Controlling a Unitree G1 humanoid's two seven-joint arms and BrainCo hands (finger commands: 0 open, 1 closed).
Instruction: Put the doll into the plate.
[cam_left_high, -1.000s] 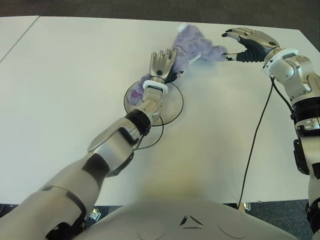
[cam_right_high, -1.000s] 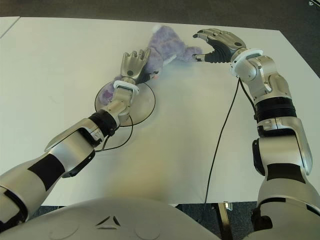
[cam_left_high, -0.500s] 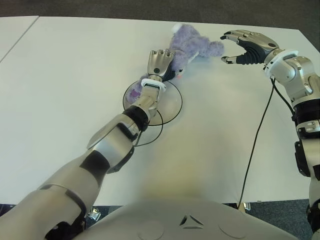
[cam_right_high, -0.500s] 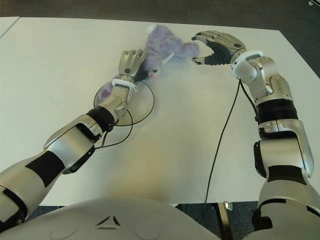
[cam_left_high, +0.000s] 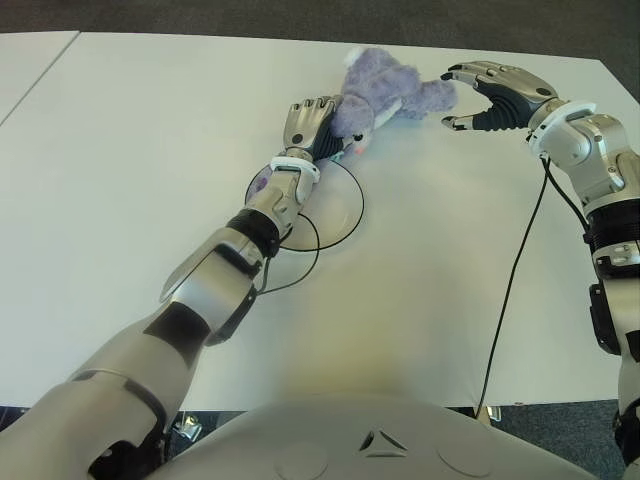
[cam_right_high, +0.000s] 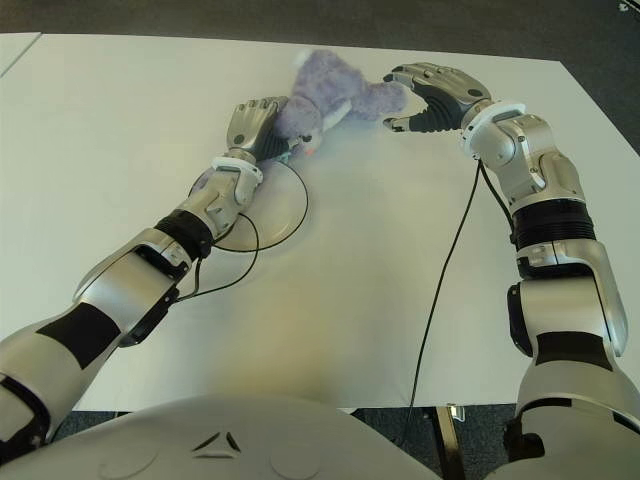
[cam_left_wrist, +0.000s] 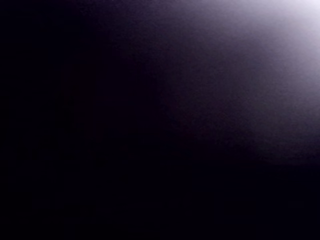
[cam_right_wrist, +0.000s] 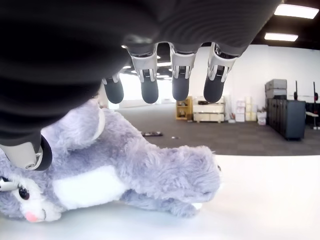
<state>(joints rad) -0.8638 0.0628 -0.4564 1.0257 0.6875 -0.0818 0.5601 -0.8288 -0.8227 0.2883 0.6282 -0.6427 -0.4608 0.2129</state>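
The doll (cam_left_high: 388, 92), a purple plush with a white belly, lies on the white table (cam_left_high: 140, 140) just beyond the far rim of the clear round plate (cam_left_high: 338, 205). My left hand (cam_left_high: 308, 124) reaches over the plate, its fingers curled against the doll's head. The left wrist view is dark, covered from close up. My right hand (cam_left_high: 458, 98) hovers open at the doll's foot end. In the right wrist view its fingertips (cam_right_wrist: 180, 91) hang spread above the doll (cam_right_wrist: 125, 175), not touching it.
A black cable (cam_left_high: 510, 290) runs from my right arm down to the table's front edge. Another cable loop (cam_left_high: 300, 258) lies by my left forearm at the plate's near rim. A small purple patch (cam_left_high: 262, 185) shows at the plate's left rim.
My left hand's fingers went from spread to curled on the doll's head and the hand turned. The doll turned with it. My right hand stayed open by the foot.
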